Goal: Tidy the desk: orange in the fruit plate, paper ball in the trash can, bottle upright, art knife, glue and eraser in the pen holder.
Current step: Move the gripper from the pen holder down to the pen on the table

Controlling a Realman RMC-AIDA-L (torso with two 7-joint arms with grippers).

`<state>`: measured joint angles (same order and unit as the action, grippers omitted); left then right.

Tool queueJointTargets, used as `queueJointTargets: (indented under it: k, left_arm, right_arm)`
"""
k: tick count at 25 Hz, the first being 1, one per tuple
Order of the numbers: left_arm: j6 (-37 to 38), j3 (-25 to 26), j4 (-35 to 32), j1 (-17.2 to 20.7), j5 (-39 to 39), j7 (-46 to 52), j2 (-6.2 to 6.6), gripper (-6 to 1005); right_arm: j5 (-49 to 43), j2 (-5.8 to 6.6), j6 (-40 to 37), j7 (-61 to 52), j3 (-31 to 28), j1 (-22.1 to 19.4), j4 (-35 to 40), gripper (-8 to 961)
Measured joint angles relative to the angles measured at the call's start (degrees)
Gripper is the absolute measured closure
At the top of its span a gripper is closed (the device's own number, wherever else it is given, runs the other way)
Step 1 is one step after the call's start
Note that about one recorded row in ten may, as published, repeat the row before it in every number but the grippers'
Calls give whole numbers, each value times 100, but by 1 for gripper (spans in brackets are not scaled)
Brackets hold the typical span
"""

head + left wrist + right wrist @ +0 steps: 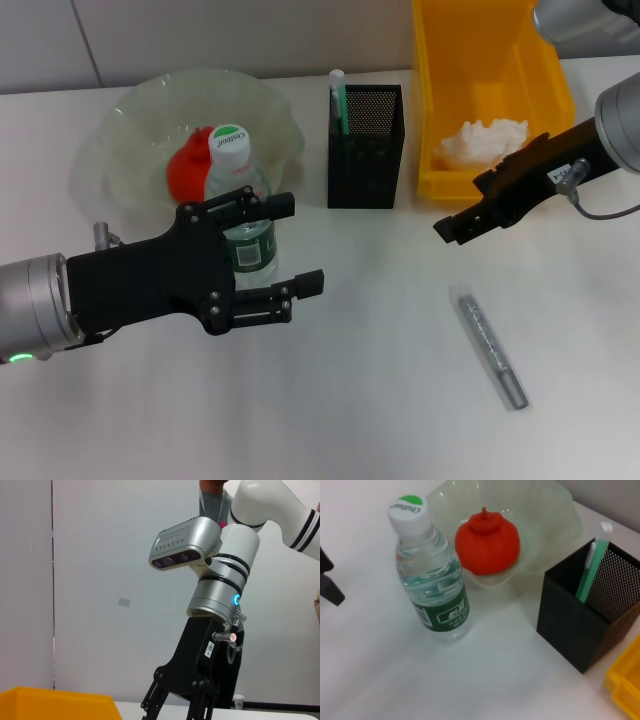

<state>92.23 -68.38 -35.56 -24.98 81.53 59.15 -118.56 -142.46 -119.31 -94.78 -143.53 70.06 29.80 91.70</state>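
Head view. We see the left gripper [275,255] with its fingers spread wide, nearer the camera than the bottle [238,215], which stands upright on the desk [350,400] just in front of the fruit plate [130,120]. The right wrist view shows bare desk on both sides of the bottle, so we read the fingers as clear of it, not clamped. The orange [187,170] already lies in the fruit plate, and the paper ball [483,140] in the trash can [440,110]. The pen holder [365,160] stands between the plate and the can, with a green-and-white stick upright in it. Alone on the open desk, well apart from the holder, lies the art knife [491,349], a slim grey metal bar.

The right gripper [452,228] hangs in front of the trash can, above and beyond the knife; its fingers stand open.

We judge the knife to be the next object. It looks stiff, light and smooth, and so low on the desk that fingers must descend almost to the surface. We would grip it across its narrow width near mid-length, so that it neither pivots nor slips. We see no eraser.
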Motion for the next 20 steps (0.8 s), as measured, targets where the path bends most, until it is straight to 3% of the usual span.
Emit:
queueJointTargets:
  k: [7,15,20]
  left_arm:
    - [6,0,-1,-18,4,4,9,184]
    - [12,-20,-3,-54,4,4,2,185]
    - [16,-70,-3,-72,1,1,0,185]
  right_arm:
    - [-554,21,-468,-448,8,343,-64,130]
    - [-517,15,-550,-755,7,450,-179,131]
    - [-508,15,-781,-997,-9,794,-704,131]
